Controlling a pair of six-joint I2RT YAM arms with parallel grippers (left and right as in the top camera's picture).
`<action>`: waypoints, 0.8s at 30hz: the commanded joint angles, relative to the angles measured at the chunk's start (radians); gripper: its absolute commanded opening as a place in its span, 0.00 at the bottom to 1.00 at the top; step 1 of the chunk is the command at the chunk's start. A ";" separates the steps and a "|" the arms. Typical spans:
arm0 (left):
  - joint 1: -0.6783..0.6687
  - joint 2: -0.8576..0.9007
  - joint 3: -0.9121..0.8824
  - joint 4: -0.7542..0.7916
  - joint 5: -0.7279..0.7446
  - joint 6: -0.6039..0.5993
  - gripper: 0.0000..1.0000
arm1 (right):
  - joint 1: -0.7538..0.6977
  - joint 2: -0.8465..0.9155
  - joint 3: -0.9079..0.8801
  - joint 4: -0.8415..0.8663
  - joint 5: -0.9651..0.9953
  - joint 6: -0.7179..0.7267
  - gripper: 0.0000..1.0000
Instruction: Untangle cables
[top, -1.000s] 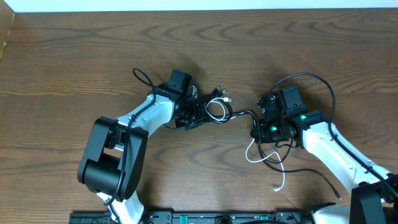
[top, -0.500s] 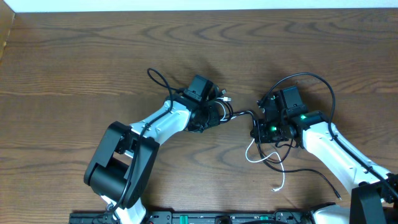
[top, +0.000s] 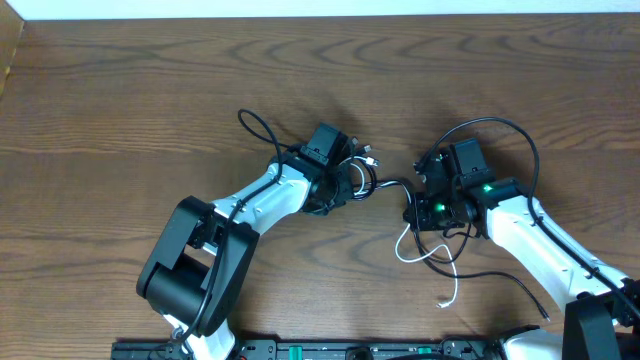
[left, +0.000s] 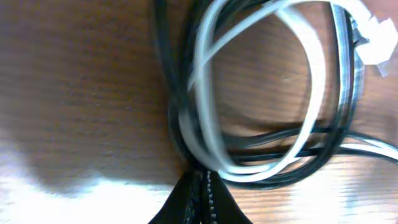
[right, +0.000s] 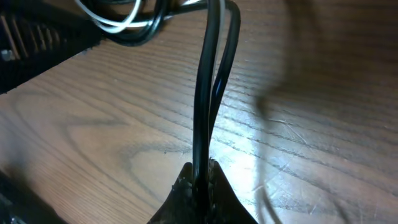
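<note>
Wood table (top: 120, 100), cables (top: 390, 183) strung L-R

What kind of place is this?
Probably a robot lab workbench: a brown wood-grain table, two white-and-black robot arms reaching in, and a tangle of thin black and white cables between them.

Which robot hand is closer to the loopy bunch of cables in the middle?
Left. The left hand is pinched shut right on the bunch of cables; the right hand is off to its right, clamped on a black cable.
</note>
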 joint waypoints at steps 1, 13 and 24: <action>0.037 -0.002 -0.006 -0.083 -0.125 0.054 0.07 | 0.011 0.008 -0.003 -0.031 0.091 0.023 0.01; 0.255 -0.141 -0.006 -0.225 -0.132 0.126 0.08 | -0.014 0.008 -0.003 -0.110 0.319 0.225 0.01; 0.182 -0.107 -0.006 -0.001 0.148 0.255 0.17 | 0.006 0.008 -0.003 -0.064 0.156 0.167 0.01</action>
